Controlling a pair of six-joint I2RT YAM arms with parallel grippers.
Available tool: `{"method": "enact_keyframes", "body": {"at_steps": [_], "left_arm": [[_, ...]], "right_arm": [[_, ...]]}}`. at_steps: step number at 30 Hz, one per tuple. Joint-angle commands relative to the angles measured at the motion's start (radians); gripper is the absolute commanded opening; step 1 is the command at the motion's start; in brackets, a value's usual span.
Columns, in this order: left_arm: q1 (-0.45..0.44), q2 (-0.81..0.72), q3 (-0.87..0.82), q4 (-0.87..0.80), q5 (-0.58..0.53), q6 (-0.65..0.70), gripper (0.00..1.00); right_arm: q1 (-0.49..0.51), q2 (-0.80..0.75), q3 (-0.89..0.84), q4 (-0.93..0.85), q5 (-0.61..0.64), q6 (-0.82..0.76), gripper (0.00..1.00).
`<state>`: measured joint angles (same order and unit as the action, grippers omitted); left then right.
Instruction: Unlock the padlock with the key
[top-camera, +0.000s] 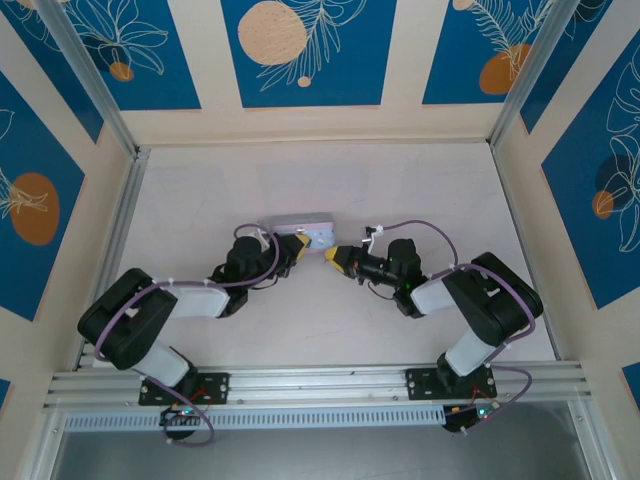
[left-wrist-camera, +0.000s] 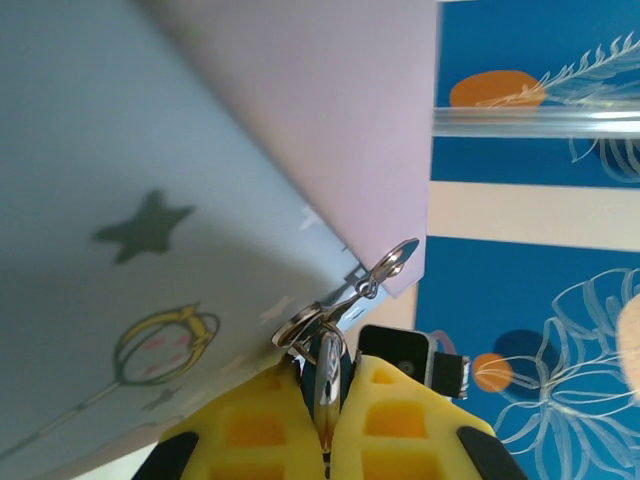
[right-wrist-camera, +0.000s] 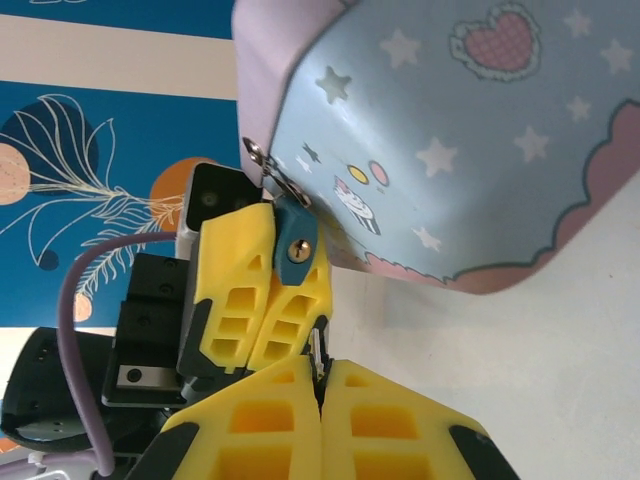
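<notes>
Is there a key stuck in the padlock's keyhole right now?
No, the padlock at the tin turns its round keyhole toward the right wrist camera, and nothing sits in it.

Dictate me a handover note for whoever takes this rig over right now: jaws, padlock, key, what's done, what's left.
Left gripper: jaws shut on the padlock, which hangs at the middle of the tin's long side, keyhole facing the right gripper.
Right gripper: jaws shut on a thin metal piece, apparently the key, its tip short of the keyhole.
Done: both gripped, roughly lined up.
To do: insert key, turn, open the padlock.
</notes>
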<state>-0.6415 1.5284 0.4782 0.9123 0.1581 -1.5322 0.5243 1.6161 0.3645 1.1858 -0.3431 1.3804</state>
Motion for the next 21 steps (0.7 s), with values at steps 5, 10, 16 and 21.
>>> {"method": "enact_keyframes", "body": {"at_steps": [5,10,16,21], "left_arm": [[0.009,0.056,-0.018,0.184,0.021,-0.131,0.00],[0.011,0.043,-0.014,0.170,0.023,-0.127,0.00],[0.011,0.032,-0.018,0.155,0.024,-0.121,0.00],[0.010,0.027,-0.018,0.148,0.026,-0.120,0.00]], "right_arm": [[0.009,0.021,0.038,0.064,0.022,0.008,0.00],[0.009,0.032,0.052,0.068,0.033,0.021,0.00],[0.011,0.051,0.072,0.075,0.038,0.032,0.00],[0.012,0.075,0.089,0.076,0.041,0.040,0.00]]}}
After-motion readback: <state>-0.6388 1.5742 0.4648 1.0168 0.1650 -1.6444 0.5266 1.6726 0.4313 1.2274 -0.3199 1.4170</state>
